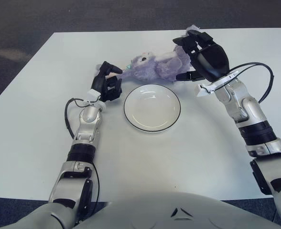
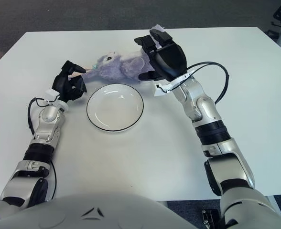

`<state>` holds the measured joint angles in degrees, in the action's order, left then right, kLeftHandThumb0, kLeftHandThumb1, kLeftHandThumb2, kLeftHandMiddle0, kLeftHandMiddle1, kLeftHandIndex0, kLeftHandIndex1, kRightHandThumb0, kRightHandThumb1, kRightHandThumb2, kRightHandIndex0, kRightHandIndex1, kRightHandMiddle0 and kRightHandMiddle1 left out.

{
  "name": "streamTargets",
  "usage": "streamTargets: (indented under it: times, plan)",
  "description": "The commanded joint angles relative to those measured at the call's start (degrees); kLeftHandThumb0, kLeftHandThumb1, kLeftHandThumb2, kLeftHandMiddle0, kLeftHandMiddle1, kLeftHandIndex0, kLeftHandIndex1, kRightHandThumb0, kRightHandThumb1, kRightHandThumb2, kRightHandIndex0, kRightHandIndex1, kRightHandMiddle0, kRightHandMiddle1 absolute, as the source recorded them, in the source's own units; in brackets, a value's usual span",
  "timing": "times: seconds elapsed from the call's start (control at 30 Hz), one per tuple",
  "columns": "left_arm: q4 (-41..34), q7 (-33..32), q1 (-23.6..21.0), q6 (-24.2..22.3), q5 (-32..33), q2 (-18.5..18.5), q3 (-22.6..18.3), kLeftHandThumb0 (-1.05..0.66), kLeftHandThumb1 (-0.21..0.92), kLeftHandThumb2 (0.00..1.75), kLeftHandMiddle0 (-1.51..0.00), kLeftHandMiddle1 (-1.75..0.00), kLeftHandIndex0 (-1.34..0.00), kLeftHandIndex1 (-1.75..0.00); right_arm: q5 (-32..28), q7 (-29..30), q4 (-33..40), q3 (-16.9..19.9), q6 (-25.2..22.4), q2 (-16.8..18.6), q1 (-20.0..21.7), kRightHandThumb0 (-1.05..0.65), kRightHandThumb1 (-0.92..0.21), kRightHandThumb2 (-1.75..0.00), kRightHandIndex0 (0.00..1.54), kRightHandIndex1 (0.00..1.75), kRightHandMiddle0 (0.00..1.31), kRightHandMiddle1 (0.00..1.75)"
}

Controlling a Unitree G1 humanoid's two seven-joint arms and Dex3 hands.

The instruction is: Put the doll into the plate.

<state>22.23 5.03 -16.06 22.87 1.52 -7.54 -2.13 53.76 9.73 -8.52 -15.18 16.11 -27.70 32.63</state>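
I judge this to be the grasping step: both hands are at the doll [image 1: 157, 67], and nothing is in the plate [image 1: 152, 108] yet. The doll, a lilac plush, lies on its side on the white table [image 1: 30, 124], just beyond the plate's far rim at about twelve to one o'clock from the plate's centre, its head toward ten o'clock and its rear under my right hand.

My right hand [image 1: 201, 57] sits over the doll's rear end. Its fingers [image 1: 190, 42] are spread and curved over the plush, and the thumb reaches in low on the near side. I cannot tell whether they are squeezing it or only cupped around it.

My left hand [image 1: 107, 82] is at the plate's ten o'clock, at the doll's head end. Its fingers curl toward a thin pale bit sticking out from the head; I cannot tell if they are pinching it or merely touching.

Next I need a firm closure, then a lift and a short carry toward six o'clock, setting the doll down inside the rim.
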Motion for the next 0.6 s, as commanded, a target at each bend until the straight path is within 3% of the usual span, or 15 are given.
streamTargets:
  times: [0.0,0.57]
  plan:
    - [2.33,-0.77,5.48,-0.71,-0.26,2.63,0.73,-0.37,0.76,0.75,-0.91,-1.75,-0.29,-1.75,0.61,0.91,-2.46,-1.13,-0.21,0.21,2.28,-0.72,-0.76,-0.52,0.3,0.12,0.0,0.79]
    - [1.99,-1.53,5.73,-0.72,-1.02,2.5,1.32,-0.37,0.76,0.74,-0.92,-1.75,-0.29,-1.75,0.49,-1.45,-12.77,-5.63,-4.83,3.76,9.57,-0.74,-0.84,-0.45,0.34,0.21,0.0,0.84]
